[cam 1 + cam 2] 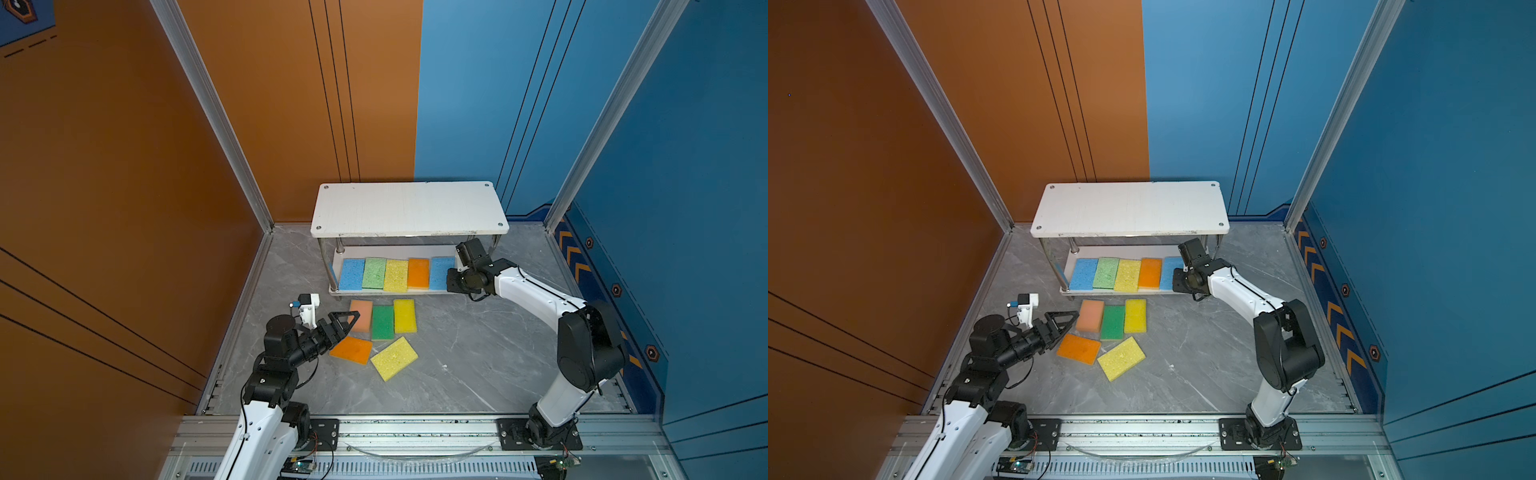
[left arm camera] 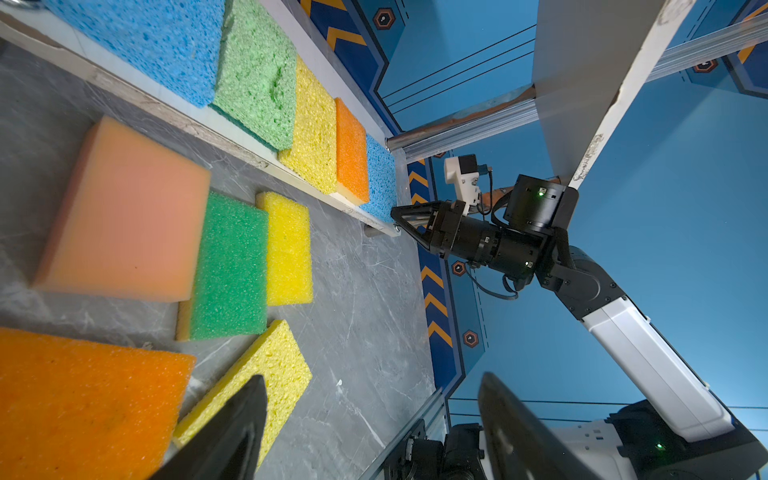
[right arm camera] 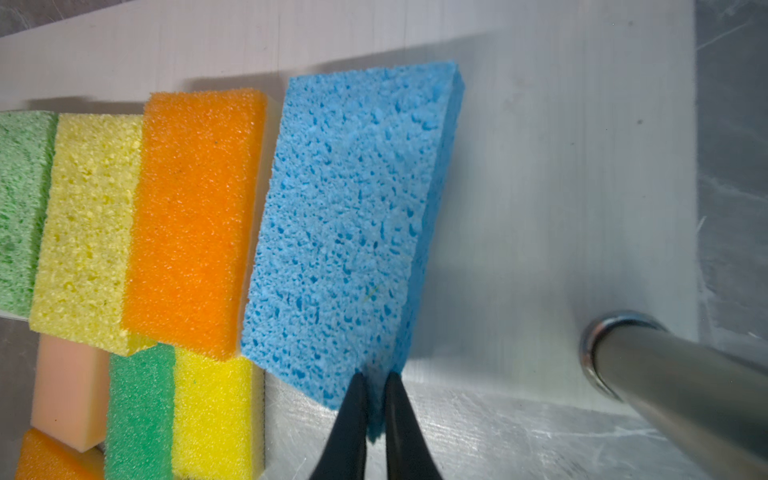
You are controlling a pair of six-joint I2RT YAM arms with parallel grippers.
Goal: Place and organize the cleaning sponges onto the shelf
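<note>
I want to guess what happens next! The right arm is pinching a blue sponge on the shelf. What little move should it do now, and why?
Probably open the right jaws and let go. The blue sponge already lies on the shelf's lower board, beside the orange sponge.

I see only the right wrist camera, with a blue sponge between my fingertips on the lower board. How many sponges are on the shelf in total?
Observer: Five with your blue sponge, in one row on the lower board; a second blue sponge lies at the left end.
Operator: And the top board?
Observer: The top board carries nothing.
Operator: Where is the left gripper?
Observer: The left gripper is open and empty, held in the air well above the floor.
</note>
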